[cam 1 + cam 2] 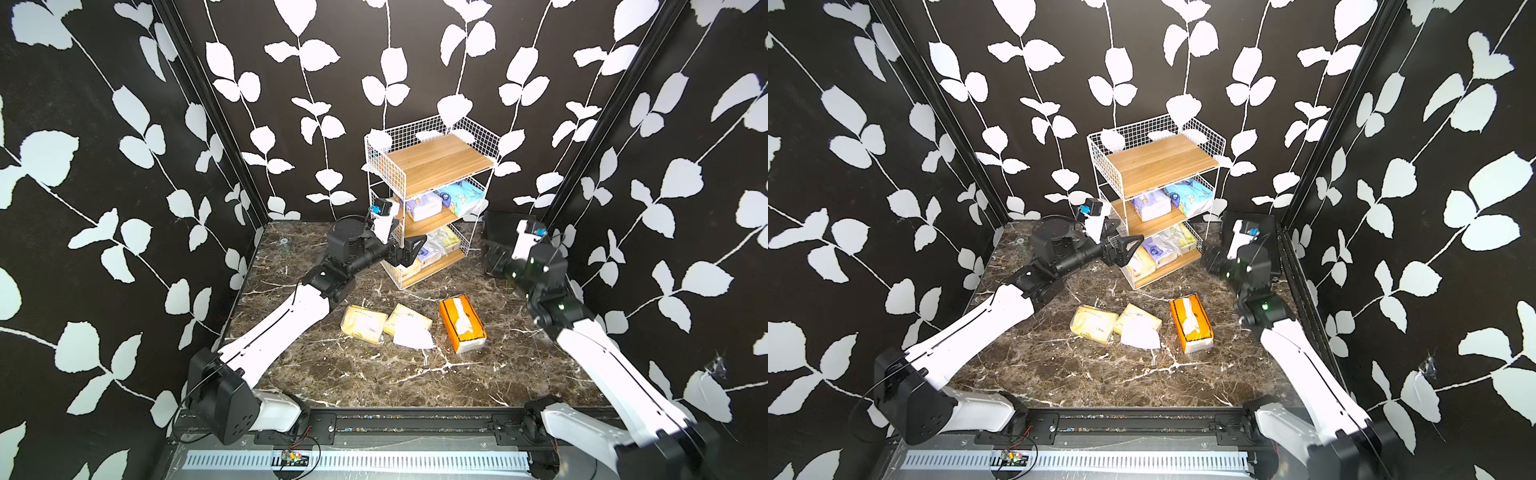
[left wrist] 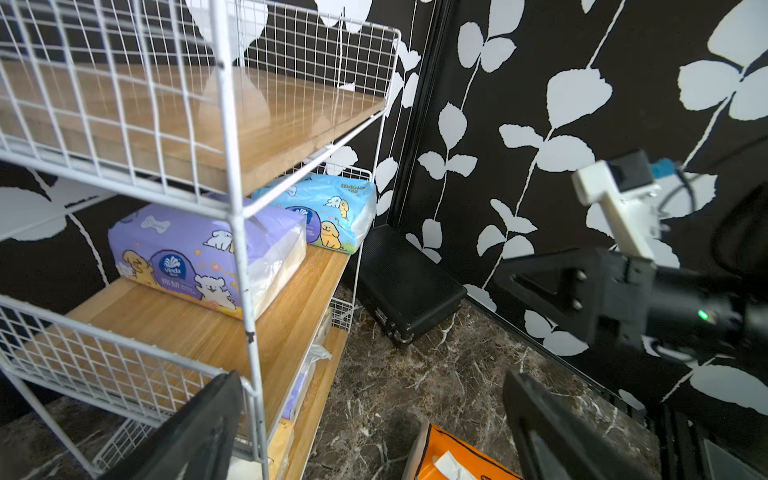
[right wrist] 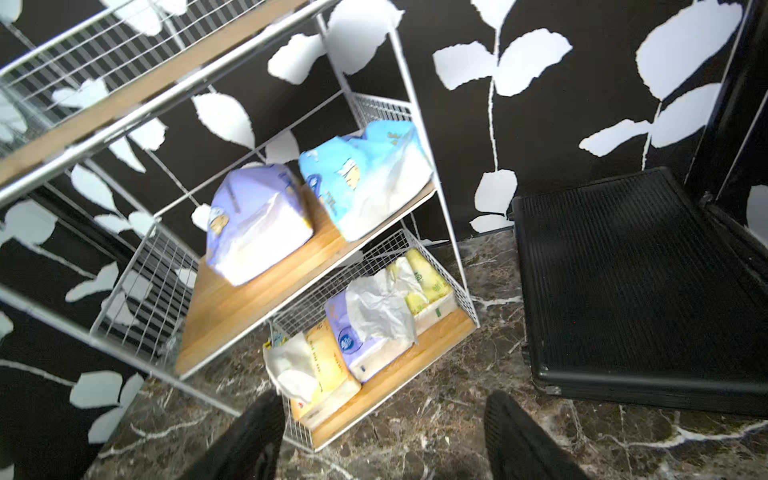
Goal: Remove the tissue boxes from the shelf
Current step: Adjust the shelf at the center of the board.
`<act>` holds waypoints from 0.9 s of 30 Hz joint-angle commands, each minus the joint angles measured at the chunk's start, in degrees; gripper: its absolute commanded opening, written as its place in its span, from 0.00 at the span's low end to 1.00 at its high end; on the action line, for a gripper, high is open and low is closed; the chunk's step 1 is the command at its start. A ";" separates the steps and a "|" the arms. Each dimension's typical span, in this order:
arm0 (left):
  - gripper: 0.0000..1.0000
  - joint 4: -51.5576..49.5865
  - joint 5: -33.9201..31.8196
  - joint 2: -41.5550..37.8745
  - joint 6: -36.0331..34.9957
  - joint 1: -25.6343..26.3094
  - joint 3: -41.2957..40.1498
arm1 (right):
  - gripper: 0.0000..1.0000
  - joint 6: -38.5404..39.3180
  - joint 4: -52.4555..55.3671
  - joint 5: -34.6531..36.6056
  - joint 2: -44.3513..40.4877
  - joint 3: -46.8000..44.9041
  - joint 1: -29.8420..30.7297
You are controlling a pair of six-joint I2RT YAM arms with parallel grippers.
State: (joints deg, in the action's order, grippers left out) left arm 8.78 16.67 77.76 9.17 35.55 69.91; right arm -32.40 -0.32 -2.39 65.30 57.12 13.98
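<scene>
Tissue boxes (image 3: 257, 224) sit on the shelf (image 3: 232, 316) just ahead of left fingers (image 2: 199, 424) and right fingers (image 3: 519, 440), both spread and empty, apparently to reach in.

lab test booth — leaf-print walls (image 1: 83, 216), marble tabletop (image 1: 374, 374), arm rail (image 1: 415, 424)
</scene>
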 commanded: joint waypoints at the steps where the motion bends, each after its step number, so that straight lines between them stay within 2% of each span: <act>1: 0.97 -2.48 -0.28 -0.19 -3.34 0.13 -0.55 | 0.80 -9.89 -8.32 -9.41 6.10 5.43 -3.94; 8: 0.99 -1.32 -3.65 -2.26 -5.04 0.05 -5.20 | 0.86 -16.18 -16.87 -16.10 16.74 11.53 -6.90; 14: 0.99 -0.54 -5.41 -3.71 -5.12 0.03 -8.51 | 0.87 -18.72 -18.38 -18.17 23.88 16.93 -6.91; 27: 0.99 1.56 -4.63 -3.32 -4.30 0.05 -10.42 | 0.87 -20.75 -17.61 -15.18 30.78 22.27 -5.61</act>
State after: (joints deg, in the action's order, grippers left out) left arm 8.14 11.92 75.94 4.89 35.55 60.20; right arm -52.58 -15.97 -18.52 95.37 76.07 7.55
